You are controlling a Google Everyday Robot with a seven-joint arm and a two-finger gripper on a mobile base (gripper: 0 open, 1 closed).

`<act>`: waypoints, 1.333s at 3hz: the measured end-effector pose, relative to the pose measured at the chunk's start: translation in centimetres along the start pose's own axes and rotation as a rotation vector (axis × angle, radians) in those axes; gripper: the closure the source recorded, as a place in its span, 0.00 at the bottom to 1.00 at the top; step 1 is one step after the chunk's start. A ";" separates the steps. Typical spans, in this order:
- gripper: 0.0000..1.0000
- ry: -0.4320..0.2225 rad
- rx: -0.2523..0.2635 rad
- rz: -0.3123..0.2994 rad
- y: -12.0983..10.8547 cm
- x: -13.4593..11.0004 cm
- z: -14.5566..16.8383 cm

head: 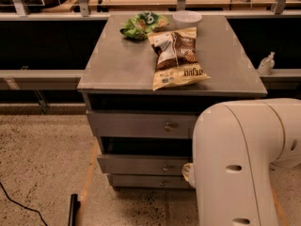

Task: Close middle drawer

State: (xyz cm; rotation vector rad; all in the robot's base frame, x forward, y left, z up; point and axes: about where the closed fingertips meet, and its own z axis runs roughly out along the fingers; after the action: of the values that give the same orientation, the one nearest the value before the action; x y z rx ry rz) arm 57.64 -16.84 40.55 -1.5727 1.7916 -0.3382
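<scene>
The middle drawer (141, 165) is the shallow grey front with a small round knob, between the taller top front (136, 125) and the narrow bottom front (141, 181). It stands out a little from the cabinet, with a dark gap above it. My large white arm (235, 164) fills the lower right and covers the right ends of the drawer fronts. My gripper (188, 173) shows only as a pale piece at the arm's left edge, against the right part of the middle drawer front.
The grey cabinet top (117, 65) bears a brown-and-yellow chip bag (176, 55), a green bag (143, 25) and a white bowl (187, 18). A black cable and a dark object (73, 210) lie on the speckled floor at the left. A counter runs behind.
</scene>
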 end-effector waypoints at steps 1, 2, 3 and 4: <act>1.00 0.000 0.000 0.000 0.0 0.0 0.0; 1.00 0.002 0.040 -0.022 -1.0 0.2 0.7; 1.00 0.002 0.040 -0.022 -1.0 0.2 0.7; 1.00 0.002 0.091 -0.049 -2.4 0.4 1.6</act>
State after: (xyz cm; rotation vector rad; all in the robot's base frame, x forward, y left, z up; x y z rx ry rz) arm 60.51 -17.36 40.70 -1.5546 1.7172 -0.4384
